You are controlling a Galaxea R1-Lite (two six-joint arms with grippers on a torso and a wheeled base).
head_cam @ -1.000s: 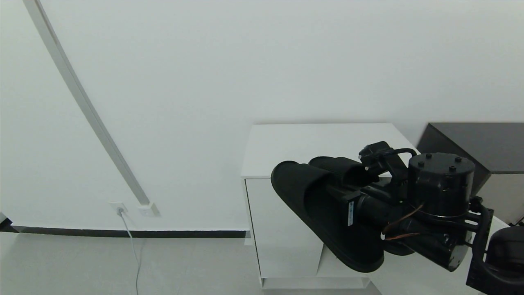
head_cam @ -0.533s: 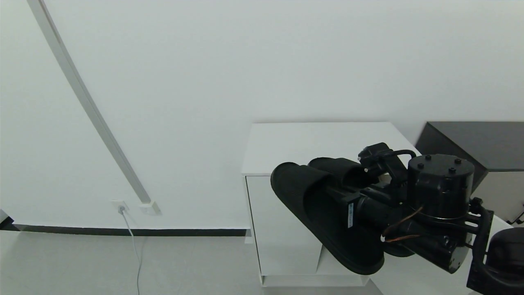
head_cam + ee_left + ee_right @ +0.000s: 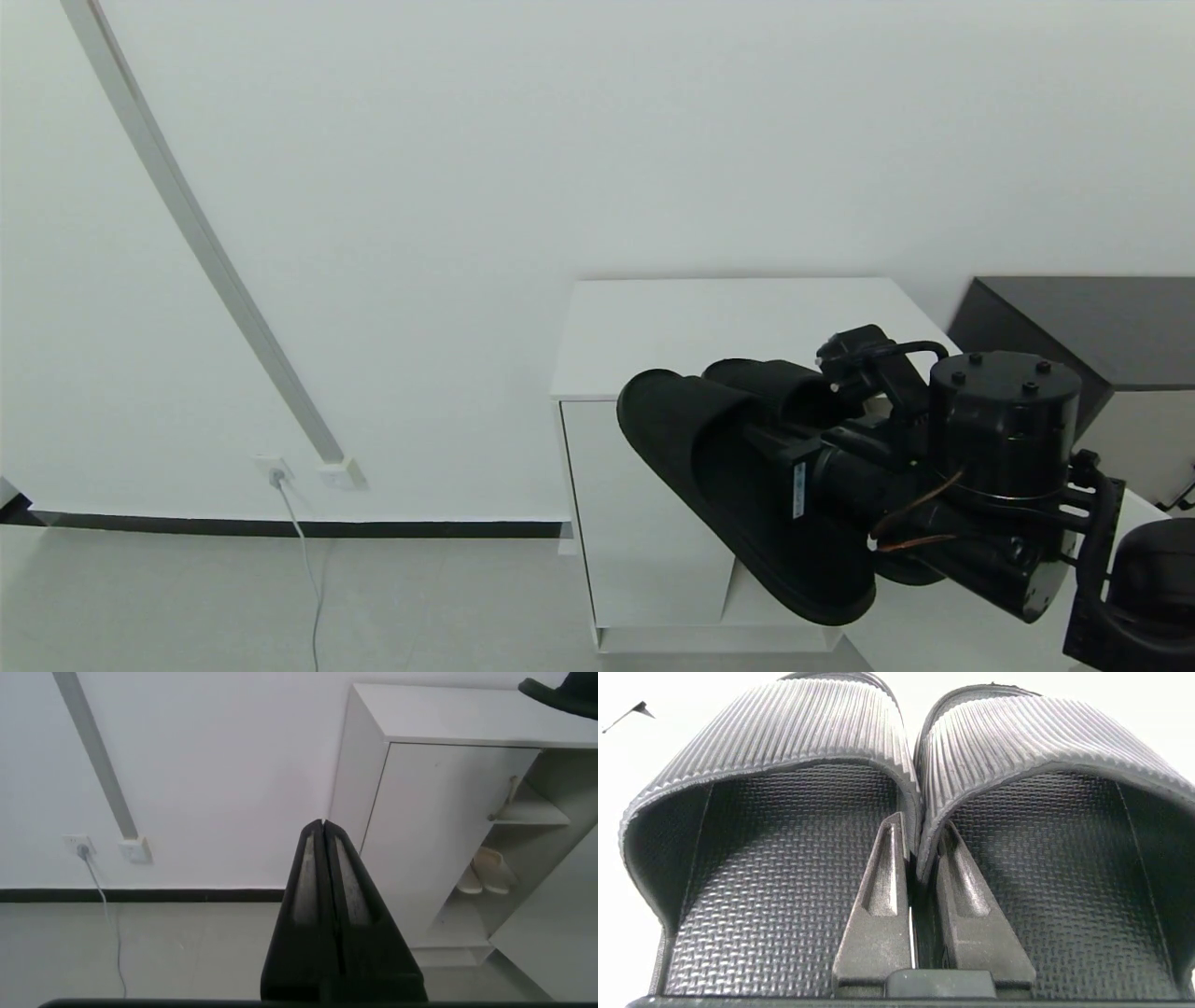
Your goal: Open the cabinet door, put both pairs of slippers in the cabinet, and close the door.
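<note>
The right gripper [image 3: 920,833] is clenched on a pair of black slippers [image 3: 714,448]. Its two wedge-shaped fingers [image 3: 881,905] pinch the slippers' adjoining inner walls together. Each slipper has a finely ribbed strap over a diamond-embossed footbed. The pair hangs in the air before the upper front of the white cabinet [image 3: 728,327], toes toward it and soles tilted.

The cabinet is a smooth, flat-topped box. Its door [image 3: 439,840] stands open, and beside that plain panel the inside shows a thin shelf. A pair of pale slippers [image 3: 491,870] sits on a lower level.

The left gripper [image 3: 324,829] is held apart from the cabinet, its long flat fingers pressed together with nothing between them.

On the wall to the cabinet's left are a square socket [image 3: 271,471] with a thin grey cable and a slanting grey conduit strip [image 3: 187,215]. A dark grey unit [image 3: 1074,327] stands at the cabinet's right.
</note>
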